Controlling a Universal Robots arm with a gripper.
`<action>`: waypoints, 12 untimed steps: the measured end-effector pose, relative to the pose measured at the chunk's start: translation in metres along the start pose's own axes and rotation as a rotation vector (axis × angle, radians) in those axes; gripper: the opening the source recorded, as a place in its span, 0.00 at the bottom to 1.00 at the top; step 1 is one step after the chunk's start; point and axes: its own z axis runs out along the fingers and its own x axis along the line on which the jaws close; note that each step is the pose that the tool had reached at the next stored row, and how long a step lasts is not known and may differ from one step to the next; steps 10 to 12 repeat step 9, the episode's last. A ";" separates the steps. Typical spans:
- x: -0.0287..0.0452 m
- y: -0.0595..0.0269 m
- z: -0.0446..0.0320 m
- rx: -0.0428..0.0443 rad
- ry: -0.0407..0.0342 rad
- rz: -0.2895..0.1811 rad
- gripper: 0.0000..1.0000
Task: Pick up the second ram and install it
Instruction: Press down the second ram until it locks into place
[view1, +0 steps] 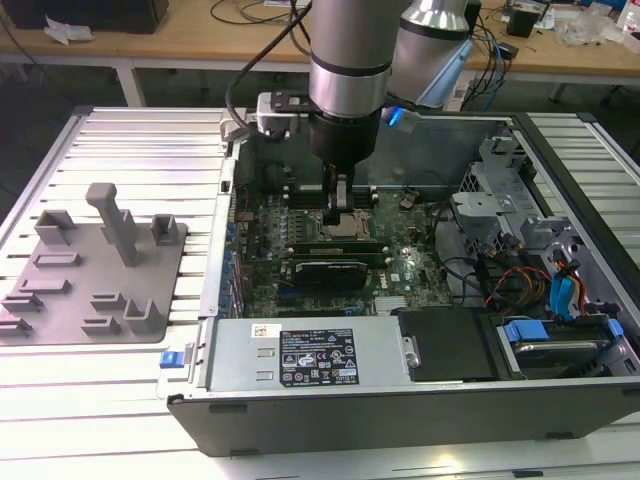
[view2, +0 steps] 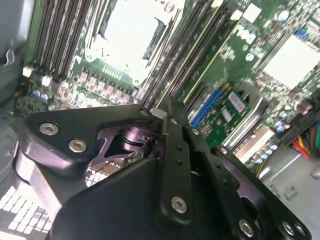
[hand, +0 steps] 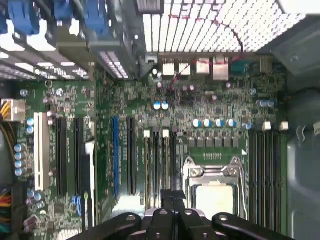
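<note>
The gripper (view1: 338, 205) hangs low over the motherboard (view1: 400, 262) at the centre of the exterior view, just above the CPU socket (view1: 352, 226) and the slots (view1: 330, 252) beside it. Its fingers (hand: 172, 197) are drawn narrow, nearly together, and nothing can be made out between them. I cannot pick out the second ram as a loose stick anywhere; whether it already sits in a slot is unclear, so I cannot judge progress.

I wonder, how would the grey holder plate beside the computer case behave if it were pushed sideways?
The grey holder plate looks rigid and moulded, so it should probably move as one piece. Its broad flat base suggests sliding rather than tipping, though the ribbed table may catch it.
</note>
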 end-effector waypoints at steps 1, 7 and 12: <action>0.0000 -0.0027 0.0000 0.0000 0.0000 0.000 0.08; -0.0002 -0.0135 -0.0001 0.0000 0.0000 0.000 0.08; -0.0002 -0.0136 -0.0001 0.0000 0.0000 0.000 0.08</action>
